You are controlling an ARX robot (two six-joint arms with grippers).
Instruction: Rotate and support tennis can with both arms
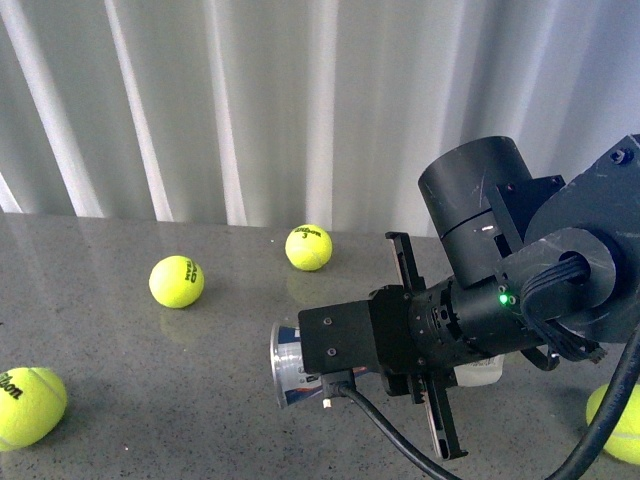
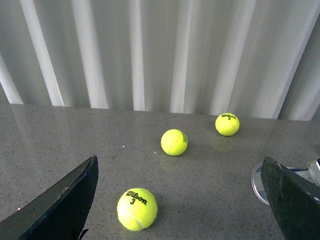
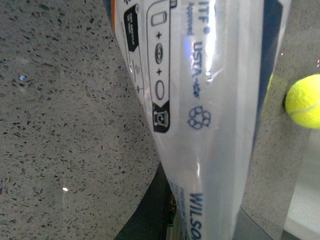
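Note:
The tennis can lies on its side just above the grey table, its silvery open end toward the left. My right gripper is shut on the tennis can around its middle, and the bulky black arm hides most of the tube. The right wrist view is filled by the clear tube with blue Wilson print, one dark finger against it. In the left wrist view my left gripper is open, its fingers spread wide, apart from the can, whose rim shows beside the far finger.
Yellow tennis balls lie loose on the table: one and another toward the back, a third front left, and one front right. A ball lies beyond my left fingers. White curtain behind.

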